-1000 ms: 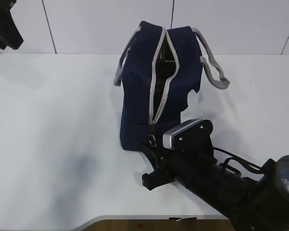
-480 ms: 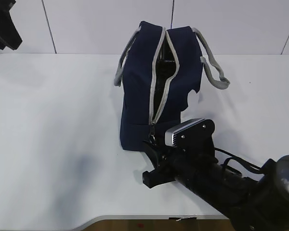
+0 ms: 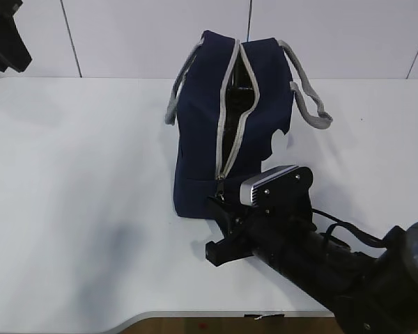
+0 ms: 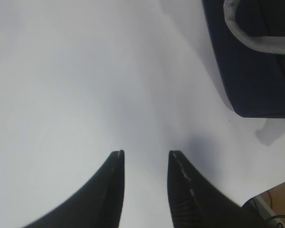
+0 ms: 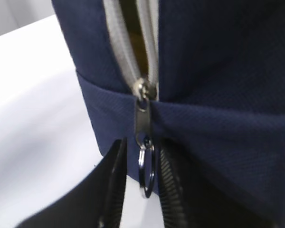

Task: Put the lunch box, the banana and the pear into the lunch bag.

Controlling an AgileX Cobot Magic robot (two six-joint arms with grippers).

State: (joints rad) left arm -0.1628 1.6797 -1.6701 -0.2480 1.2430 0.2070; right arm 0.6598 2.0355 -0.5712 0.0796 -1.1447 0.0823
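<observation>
Nudged closer, right gripper [image 5: 137, 190] narrowly straddles zipper ring [image 5: 146, 169] at lunch bag [image 3: 230, 118] edge; left gripper [image 4: 145, 154] open, empty.

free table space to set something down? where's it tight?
Bare table left of the lunch bag, and right of its grey strap. Tight at the bag's near end: right hand flanks the zipper pull. Left hand hovers open.

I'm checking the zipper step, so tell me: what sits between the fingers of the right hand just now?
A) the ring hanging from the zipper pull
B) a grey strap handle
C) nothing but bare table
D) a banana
A: in the right wrist view the right hand has its fingers either side of the dark ring hanging from the zipper pull at the lunch bag's end.
</observation>
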